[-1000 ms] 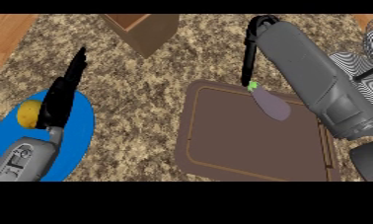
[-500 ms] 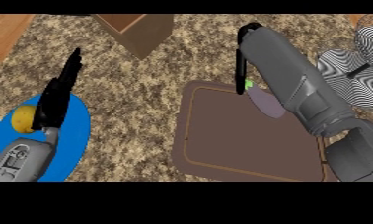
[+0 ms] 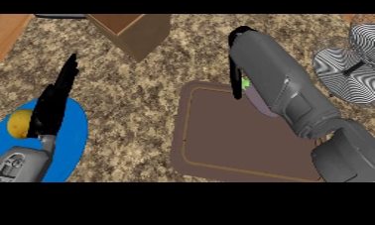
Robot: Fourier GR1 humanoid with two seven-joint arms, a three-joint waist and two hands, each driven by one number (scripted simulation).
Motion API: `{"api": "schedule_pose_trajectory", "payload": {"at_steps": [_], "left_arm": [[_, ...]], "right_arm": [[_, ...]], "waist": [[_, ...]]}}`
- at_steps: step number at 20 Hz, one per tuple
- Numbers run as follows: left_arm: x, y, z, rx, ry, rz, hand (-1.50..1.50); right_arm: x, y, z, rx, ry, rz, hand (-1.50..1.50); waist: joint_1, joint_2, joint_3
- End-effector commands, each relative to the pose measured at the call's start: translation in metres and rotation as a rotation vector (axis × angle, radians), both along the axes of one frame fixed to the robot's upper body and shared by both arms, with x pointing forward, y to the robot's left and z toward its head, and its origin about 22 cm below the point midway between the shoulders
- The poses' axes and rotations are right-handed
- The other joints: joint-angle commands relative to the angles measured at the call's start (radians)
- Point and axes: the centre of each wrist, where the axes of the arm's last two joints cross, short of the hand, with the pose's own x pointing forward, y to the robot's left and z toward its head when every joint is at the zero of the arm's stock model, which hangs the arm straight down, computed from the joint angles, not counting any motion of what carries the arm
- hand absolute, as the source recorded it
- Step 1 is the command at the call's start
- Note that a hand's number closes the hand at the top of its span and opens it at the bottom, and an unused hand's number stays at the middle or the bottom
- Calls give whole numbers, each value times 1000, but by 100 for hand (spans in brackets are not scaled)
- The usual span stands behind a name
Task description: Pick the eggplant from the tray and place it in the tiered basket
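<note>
Eggplant [image 3: 256,102]: lies on the upper right part of the tray, with only a purple sliver and the green stem end showing beside the forearm.
Tray [image 3: 227,140]: brown and flat on the counter [image 3: 139,100], centre right of the frame.
Right hand [image 3: 236,75]: hangs edge-on right over the eggplant's stem end, probably lowered there to take it; whether it is released or already grasping cannot be told.
Right forearm [image 3: 285,85]: comes in from the lower right corner across the tray's right side, covering most of the eggplant and the tray's upper right corner.
Left hand [image 3: 55,102]: released, straight and pointing up the frame; it rests over the blue plate [image 3: 73,135] at lower left, apparently kept out of the working arm's way.
Yellow thing [image 3: 20,124]: round, on the plate, half behind the left hand and too hidden to name.
Striped basket [image 3: 350,68]: black-and-white discs at the right edge, cut off by the frame; likely the tiered basket, on the working arm's side.
Brown box [image 3: 135,30]: open, at upper centre, with its top cut off.
</note>
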Motion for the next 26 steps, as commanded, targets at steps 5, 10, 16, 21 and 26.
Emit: {"api": "schedule_pose_trajectory", "payload": {"at_steps": [5, 10, 16, 21, 26], "left_arm": [[5, 15, 10, 14, 1, 7, 0], [-7, 15, -2, -1, -7, 17, 0], [0, -3, 4, 3, 19, 9, 0], [-2, 2, 5, 1, -2, 20, 0], [5, 1, 4, 1, 1, 23, 0]], "right_arm": [[-2, 13, 4, -131, 24, 79, -150], [-8, 29, -4, -134, 27, 83, -150], [-13, 17, -32, -166, 69, 60, -150], [-11, 5, -32, -186, 73, 33, -150], [-17, 8, -47, -172, 89, 36, -150]], "waist": [[-9, 1, 0], [-10, -2, 0], [-14, -2, 0], [-17, -3, 0], [-21, -4, 0]]}}
